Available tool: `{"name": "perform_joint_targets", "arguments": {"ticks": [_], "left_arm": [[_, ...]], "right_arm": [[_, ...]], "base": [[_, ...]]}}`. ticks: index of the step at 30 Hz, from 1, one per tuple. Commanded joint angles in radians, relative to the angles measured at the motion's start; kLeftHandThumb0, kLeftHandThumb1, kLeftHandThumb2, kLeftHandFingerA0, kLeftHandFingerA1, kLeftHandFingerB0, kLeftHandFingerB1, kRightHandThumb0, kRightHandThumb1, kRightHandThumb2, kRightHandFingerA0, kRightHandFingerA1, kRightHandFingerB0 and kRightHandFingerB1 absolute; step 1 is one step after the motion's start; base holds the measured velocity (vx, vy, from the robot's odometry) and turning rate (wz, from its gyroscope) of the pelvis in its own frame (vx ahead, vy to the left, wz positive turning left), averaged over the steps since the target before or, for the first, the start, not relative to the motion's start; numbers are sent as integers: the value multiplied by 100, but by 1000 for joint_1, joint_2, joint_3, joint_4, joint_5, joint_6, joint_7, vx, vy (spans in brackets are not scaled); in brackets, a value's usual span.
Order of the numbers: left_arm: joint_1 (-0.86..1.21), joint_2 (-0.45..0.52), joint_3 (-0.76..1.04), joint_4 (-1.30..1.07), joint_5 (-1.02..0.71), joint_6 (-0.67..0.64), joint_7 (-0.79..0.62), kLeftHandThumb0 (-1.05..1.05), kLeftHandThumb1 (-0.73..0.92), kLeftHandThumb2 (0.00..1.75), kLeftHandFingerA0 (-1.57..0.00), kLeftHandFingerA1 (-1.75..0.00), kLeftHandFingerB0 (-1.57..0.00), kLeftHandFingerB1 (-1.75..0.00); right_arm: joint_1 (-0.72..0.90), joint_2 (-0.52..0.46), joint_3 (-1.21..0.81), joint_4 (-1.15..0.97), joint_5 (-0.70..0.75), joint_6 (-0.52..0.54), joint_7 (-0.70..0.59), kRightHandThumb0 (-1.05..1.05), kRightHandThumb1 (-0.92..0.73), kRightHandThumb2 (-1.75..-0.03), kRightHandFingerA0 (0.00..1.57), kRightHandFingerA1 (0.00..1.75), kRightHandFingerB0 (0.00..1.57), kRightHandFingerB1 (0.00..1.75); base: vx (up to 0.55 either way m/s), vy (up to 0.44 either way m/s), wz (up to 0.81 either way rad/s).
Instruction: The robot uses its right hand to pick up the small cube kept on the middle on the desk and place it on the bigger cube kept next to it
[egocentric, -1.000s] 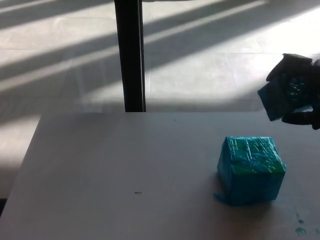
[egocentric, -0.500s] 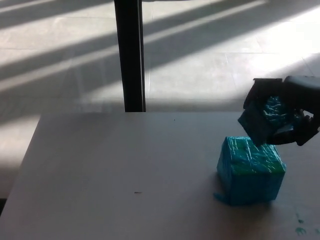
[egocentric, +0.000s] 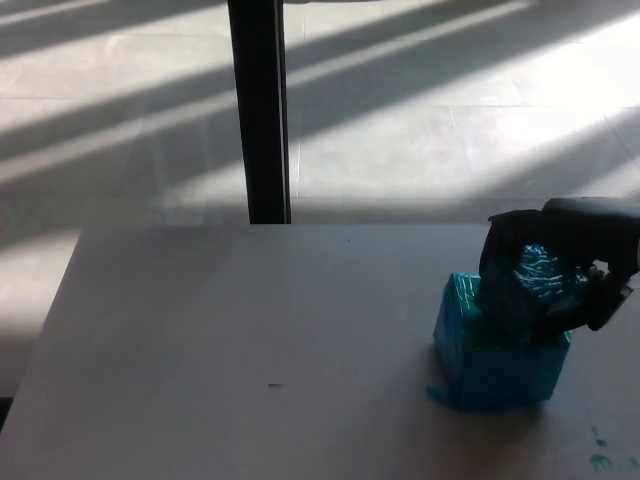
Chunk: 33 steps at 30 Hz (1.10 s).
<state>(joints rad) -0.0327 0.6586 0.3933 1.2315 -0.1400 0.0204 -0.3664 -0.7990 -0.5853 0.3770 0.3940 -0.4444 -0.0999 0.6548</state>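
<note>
Fingers (egocentric: 505, 262) of my right hand (egocentric: 560, 265) pinch the small cube (egocentric: 540, 272). Directly beneath them sits the bigger cube (egocentric: 497, 365), top face apparently touching my load. I judge release comes next.

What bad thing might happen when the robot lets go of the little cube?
The small cube looks tilted in the right robot hand, so it might tip and roll off the bigger cube once let go. The fingers wrap it closely, so pulling away could drag it sideways or nudge the bigger cube on the desk.
</note>
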Motion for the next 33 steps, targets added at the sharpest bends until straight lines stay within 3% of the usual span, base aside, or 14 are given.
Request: {"name": "perform_joint_targets", "arguments": {"ticks": [1, 8, 10, 13, 14, 15, 17, 19, 24, 25, 27, 28, 30, 33], "left_arm": [[1, 20, 4, 1, -9, -6, 3, -84, 77, 63, -50, -57, -42, -42], [-5, 19, -4, 3, 1, -14, 8, -84, 77, 64, -46, -57, -41, -43], [1, 20, 1, -7, -8, -9, -2, -83, 78, 63, -50, -56, -41, -42], [1, 20, -5, -5, -1, -17, -1, -83, 79, 63, -45, -56, -40, -42], [2, 20, -5, -5, -2, -17, -3, -83, 79, 64, -45, -56, -40, -42], [0, 21, -8, -5, 1, -12, -1, -83, 79, 64, -45, -55, -39, -42], [1, 20, -6, -4, -3, -14, -3, -81, 60, 101, -39, -61, -33, -53], [-1, 20, -4, -2, -5, -9, -8, -84, 78, 64, -45, -56, -38, -41], [-3, 20, -8, 1, 0, -11, 2, -82, 79, 64, -45, -55, -41, -42], [-2, 21, -11, -1, 3, -13, 2, -81, 60, 103, -39, -62, -34, -53], [-2, 19, -7, 2, -3, -13, 1, -84, 77, 63, -44, -55, -40, -42], [-3, 20, -7, 2, -3, -10, 1, -81, 59, 102, -41, -63, -34, -53], [-4, 20, -3, 2, -7, -4, -2, -83, 78, 63, -48, -60, -40, -42], [-2, 19, -3, -1, -9, -5, -5, -82, 78, 64, -44, -56, -40, -42]], "right_arm": [[-14, 31, 8, 22, -27, 14, -21, -33, -66, -80, 85, 175, 58, 145], [-16, 54, -1, 71, -26, -18, -52, -26, -71, -77, 73, 170, 66, 150], [-14, 64, -15, 96, -20, -19, -77, -21, -75, -78, 75, 137, 67, 73], [-8, 53, -11, 79, -41, -12, -78, -38, -76, -62, 66, 83, 36, 36], [-8, 51, -12, 74, -40, -3, -69, -34, -52, -100, 51, 71, 6, 48], [-20, 32, 15, 52, -74, 41, -13, -56, -73, -61, 20, 49, 3, 26], [-45, -4, 70, 40, -144, 53, 35, -99, -60, -92, 0, 10, 0, 0], [-65, -22, 90, 38, -147, 66, 86, -85, -64, -60, 0, 0, 0, 0], [-90, -46, 99, 29, -137, 96, 146, -98, -57, -58, 0, 0, 0, 0], [-88, -49, 96, 27, -131, 95, 154, -97, -55, -58, 0, 0, 0, 0], [-84, -49, 96, 25, -129, 94, 159, -98, -55, -58, 0, 0, 0, 0], [-84, -48, 100, 23, -134, 96, 164, -97, -55, -58, 0, 0, 0, 0], [-85, -47, 103, 21, -136, 97, 176, -98, -56, -58, 0, 0, 0, 0], [-86, -42, 103, 15, -139, 106, 182, -97, -55, -57, 0, 0, 0, 0]], "base": [[0, 0, 0], [0, 0, 0], [0, 0, 0], [0, 0, 0], [0, 0, 0], [0, 0, 0], [0, 0, 0], [0, 0, 0], [0, 0, 0], [0, 0, 0], [0, 0, 0], [0, 0, 0], [0, 0, 0], [0, 0, 0]]}}
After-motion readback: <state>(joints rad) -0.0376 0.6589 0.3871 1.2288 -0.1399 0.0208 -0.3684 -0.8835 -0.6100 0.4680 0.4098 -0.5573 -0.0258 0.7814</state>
